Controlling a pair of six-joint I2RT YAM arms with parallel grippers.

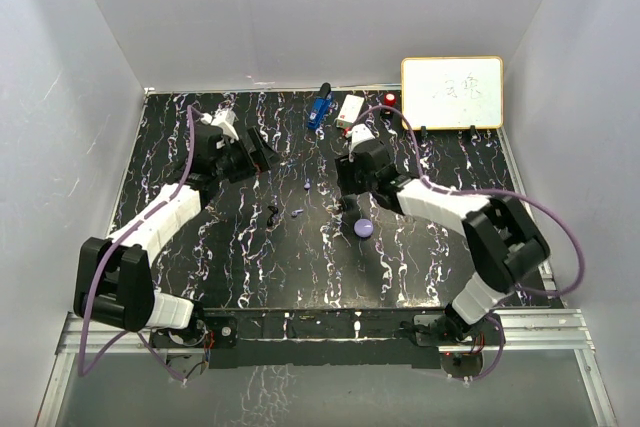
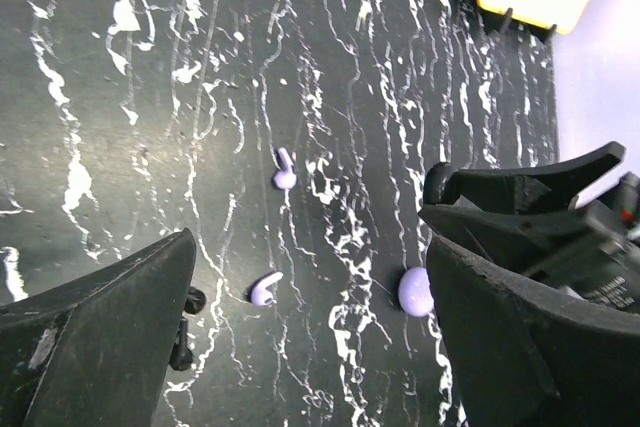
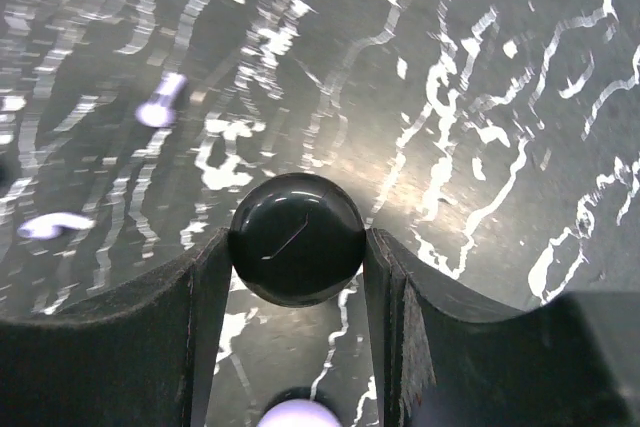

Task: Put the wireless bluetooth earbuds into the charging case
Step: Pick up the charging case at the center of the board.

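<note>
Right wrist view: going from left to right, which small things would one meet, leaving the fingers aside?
Lavender earbud → second lavender earbud, farther away → black round case gripped between the fingers. The lavender round case at the bottom edge lies in line with the black one, so it is left out.

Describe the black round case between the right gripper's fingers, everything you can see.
The black round case is a glossy, plastic-looking puck with a thin pale curved mark on its top. Seen from above, it is held tilted. The right gripper clamps it, and the fingers touch its left and right sides. The marbled table is beneath; the case is lifted off it.
</note>
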